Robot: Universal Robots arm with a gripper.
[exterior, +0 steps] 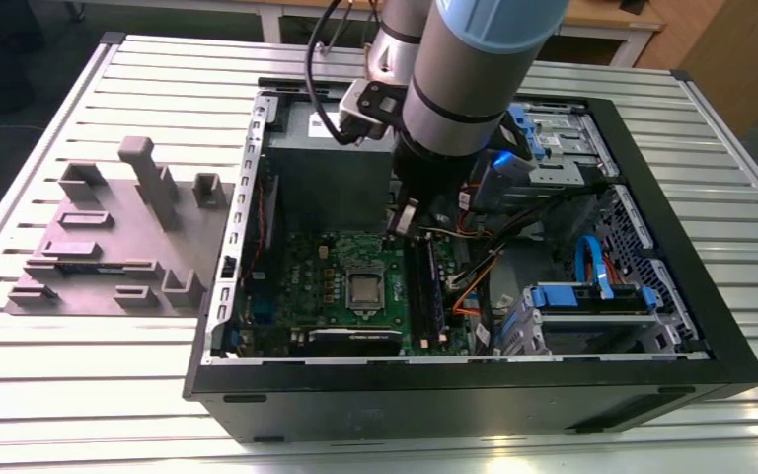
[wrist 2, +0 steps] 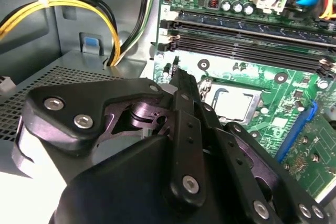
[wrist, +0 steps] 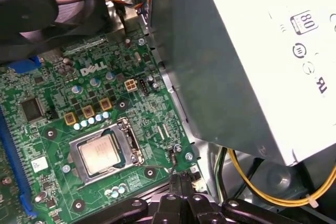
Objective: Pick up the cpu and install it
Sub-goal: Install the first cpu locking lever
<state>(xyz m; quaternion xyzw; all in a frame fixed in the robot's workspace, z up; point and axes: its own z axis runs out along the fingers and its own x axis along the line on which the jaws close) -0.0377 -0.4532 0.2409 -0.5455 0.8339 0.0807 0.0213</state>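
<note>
Closed with nothing held, the pincer (wrist: 181, 182) is poised over the motherboard (wrist: 63, 93) just beside the socket (wrist: 102, 153), where the cpu (wrist: 98, 155) is already seated (retention frame apparently down), so little of the task appears left.

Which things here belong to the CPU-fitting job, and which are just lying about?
Job:
- cpu, seated in its socket on the motherboard
- gripper, just beside the socket

Lying about:
- grey power-supply box
- yellow cables
- grey fixture block outside the case
</note>
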